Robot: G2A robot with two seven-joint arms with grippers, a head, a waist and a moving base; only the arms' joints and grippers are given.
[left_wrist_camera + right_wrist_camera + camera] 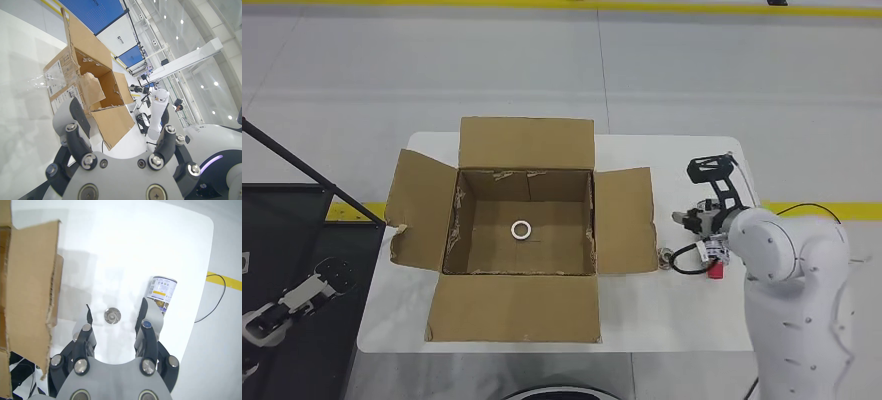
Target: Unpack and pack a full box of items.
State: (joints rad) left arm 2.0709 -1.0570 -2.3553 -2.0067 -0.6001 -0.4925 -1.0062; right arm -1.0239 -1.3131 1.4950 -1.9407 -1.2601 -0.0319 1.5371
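The left gripper (122, 108) hangs off the table's side, jaws apart; the open box (527, 145) holds one ring (522, 230); the right gripper (116, 305), jaws apart, hangs over a small metal piece (112, 316) beside a can (162, 289); unpacking looks nearly done; next, I think, close on the metal piece.

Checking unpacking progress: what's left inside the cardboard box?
One small white ring, perhaps a tape roll, lies mid-floor in the cardboard box. The floor right against the near wall is hidden.
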